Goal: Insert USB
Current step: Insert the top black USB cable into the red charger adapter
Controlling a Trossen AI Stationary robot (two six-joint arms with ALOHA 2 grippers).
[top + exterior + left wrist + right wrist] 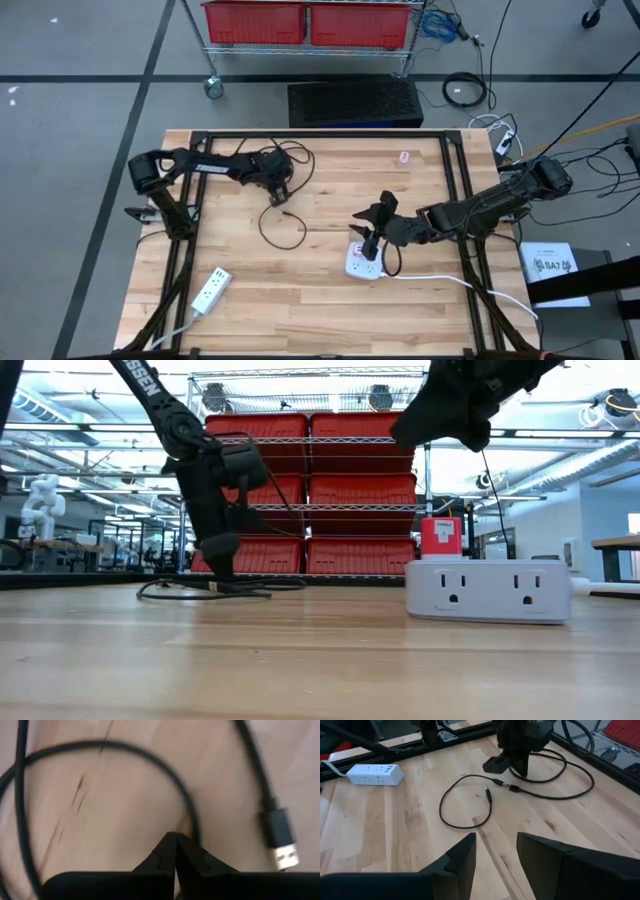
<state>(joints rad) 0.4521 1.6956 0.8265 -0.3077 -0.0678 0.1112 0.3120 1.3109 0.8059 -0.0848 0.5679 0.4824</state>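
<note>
A black USB cable (262, 230) lies in loose loops on the wooden table, and its silver-tipped plug (281, 837) rests flat on the wood. My left gripper (175, 842) points steeply down at the cable left of centre, shut, with the cable curving past its tips. My right gripper (495, 850) hangs open above a white power strip (364, 264) right of centre, holding nothing. The strip (490, 592) lies flat on the table with a small red block (440, 538) showing at its top. My left gripper comes from above, slanting down, its shut fingertips (192, 852) right beside a bend of the cable (192, 822), a short way from the plug. Nothing shows between the fingers. I cannot tell whether a finger touches the cable, which lies slack on the table.
A second white power strip (208, 290) lies near the front left corner with its lead running off the edge. A black frame (320, 134) runs around the tabletop. Red bins (305, 22) stand on a wire rack beyond the far edge. Bare wood lies between the two arms.
</note>
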